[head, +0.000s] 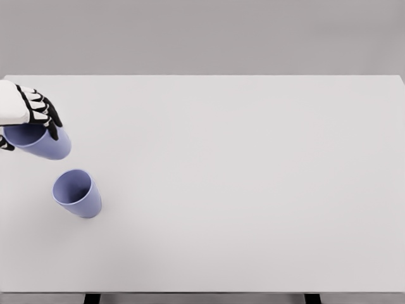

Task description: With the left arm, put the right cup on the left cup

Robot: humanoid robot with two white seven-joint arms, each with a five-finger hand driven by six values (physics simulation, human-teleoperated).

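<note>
So the left hand (28, 114) comes in at the far left edge, roughly 9 o'clock on the table (240, 190), with its fingers wrapped around the rim of one lavender cup (43, 143). It's got that cup properly gripped, black-jointed fingers draped over the far right side of the mouth and a thumb bit poking out underneath on the left. The held cup looks tilted, and I can't tell whether it's lifted or resting on the surface. The other cup (77, 193) stands by itself just beside it, toward 5 o'clock from the hand, mouth up and not touching anything. My guess is the grip up at the rim keeps the base free so it can drop into that open mouth. Both cups are plain tapered tumblers, smooth matte plastic-looking, no handles. Tabletop is flat pale grey, no texture. Right arm isn't showing at all.
</note>
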